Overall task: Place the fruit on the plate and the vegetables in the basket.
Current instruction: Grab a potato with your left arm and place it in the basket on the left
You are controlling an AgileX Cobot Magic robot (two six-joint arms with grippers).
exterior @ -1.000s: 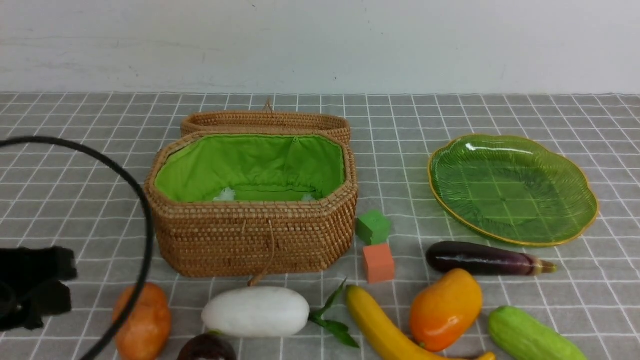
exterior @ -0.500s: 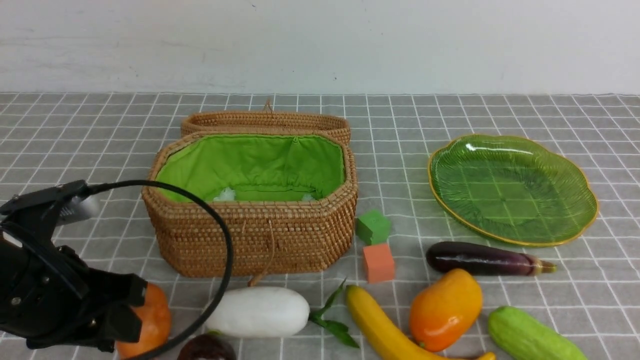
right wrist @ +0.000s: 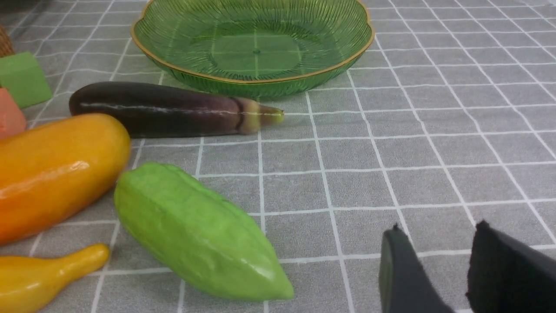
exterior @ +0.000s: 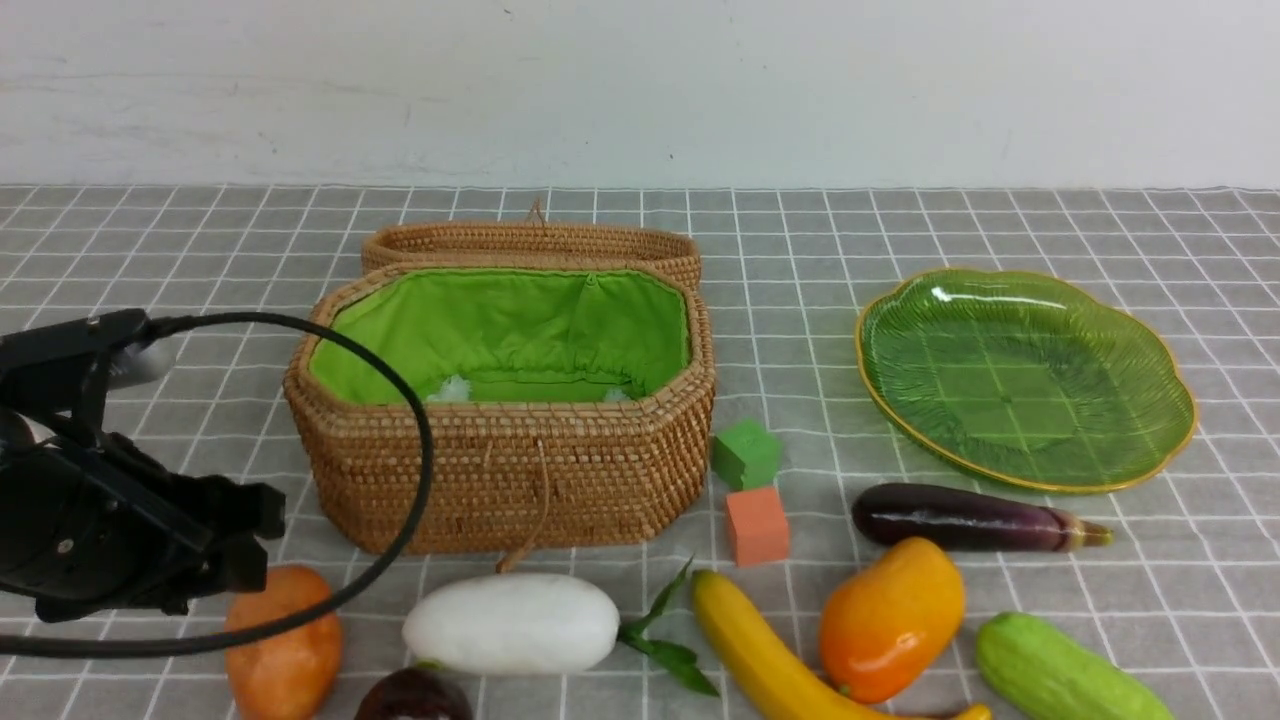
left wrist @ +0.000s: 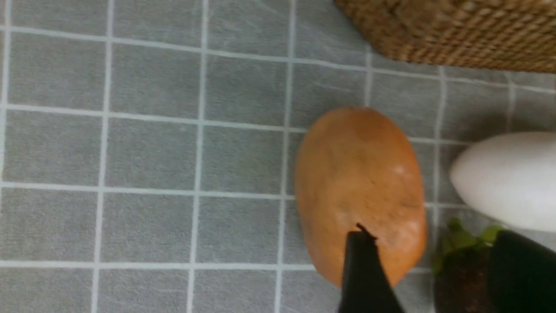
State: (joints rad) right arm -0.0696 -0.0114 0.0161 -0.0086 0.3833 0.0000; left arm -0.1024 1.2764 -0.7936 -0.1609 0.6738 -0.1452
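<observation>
Left hand [left wrist: 430,232] spread, empty, straddling potato [left wrist: 360,187] edge and maroon ball [left wrist: 460,278]. Risk: closing here pinches potato off-centre, squirts it away, or snags the ball.

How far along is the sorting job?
Nothing looks placed: the plate is bare and the basket shows no food inside. In hand: the open left gripper hovers above the potato. All fruit and vegetables lie on the cloth.
</observation>
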